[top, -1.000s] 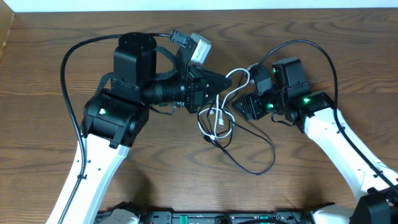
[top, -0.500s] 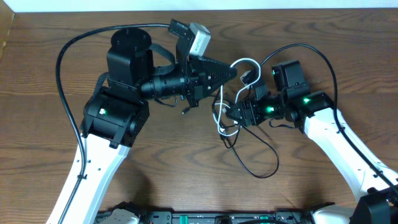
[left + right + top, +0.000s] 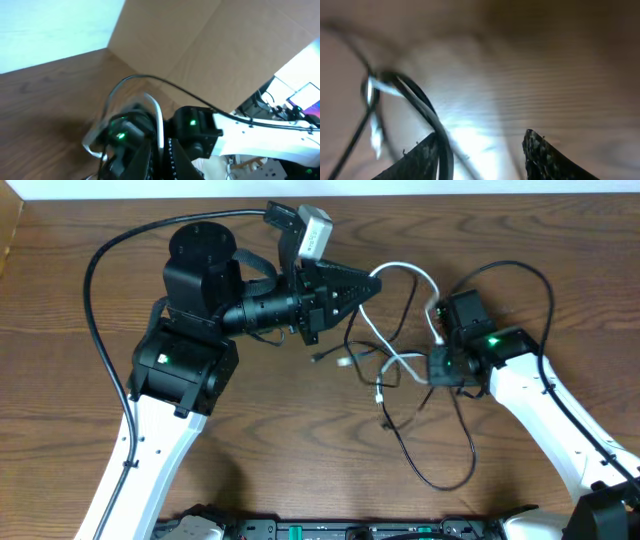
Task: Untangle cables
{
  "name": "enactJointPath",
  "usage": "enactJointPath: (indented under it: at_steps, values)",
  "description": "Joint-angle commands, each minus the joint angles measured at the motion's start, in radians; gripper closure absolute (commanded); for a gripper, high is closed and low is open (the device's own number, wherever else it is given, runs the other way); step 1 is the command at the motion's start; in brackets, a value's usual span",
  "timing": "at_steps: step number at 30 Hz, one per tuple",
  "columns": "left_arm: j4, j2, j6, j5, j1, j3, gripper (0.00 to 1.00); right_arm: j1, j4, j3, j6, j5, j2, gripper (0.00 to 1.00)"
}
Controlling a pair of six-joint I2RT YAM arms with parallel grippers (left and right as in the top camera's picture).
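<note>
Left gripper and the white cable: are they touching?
Touching. The overhead view shows the white cable running straight out from the shut tip of the left gripper.

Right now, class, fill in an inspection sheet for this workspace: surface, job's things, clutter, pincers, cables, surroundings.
Surface: brown wooden table.
Job's things: white cable and black cable cross between the arms; the black one loops toward the near edge.
Clutter: nothing seen.
Pincers: left pincer shut on the white cable; right pincer has its jaws apart, with the black cable beside one finger.
Cables: a thick black lead arcs around the left arm.
Surroundings: cardboard panel beyond the table, seen from the left wrist.
</note>
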Motion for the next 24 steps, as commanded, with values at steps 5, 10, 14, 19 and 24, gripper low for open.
enactJointPath:
  at_steps: [5,10,14,19,24]
  values:
    - [-0.045,-0.017,-0.013,0.009,0.097,0.015,0.92,-0.098,-0.004,0.005,0.145,0.215,0.001,0.5]
    - [-0.052,-0.017,-0.004,0.008,0.164,0.015,0.92,-0.172,-0.024,0.005,0.179,0.212,0.001,0.55]
    - [-0.062,-0.015,0.013,-0.009,0.225,0.014,0.92,-0.224,-0.028,0.005,0.189,0.168,0.001,0.55]
    - [-0.15,-0.007,0.027,-0.095,0.244,0.008,0.92,-0.247,0.047,0.005,0.038,-0.083,0.001,0.58]
    - [-0.273,0.016,0.064,-0.163,0.243,-0.003,0.45,-0.246,0.128,0.005,-0.202,-0.451,0.001,0.55]
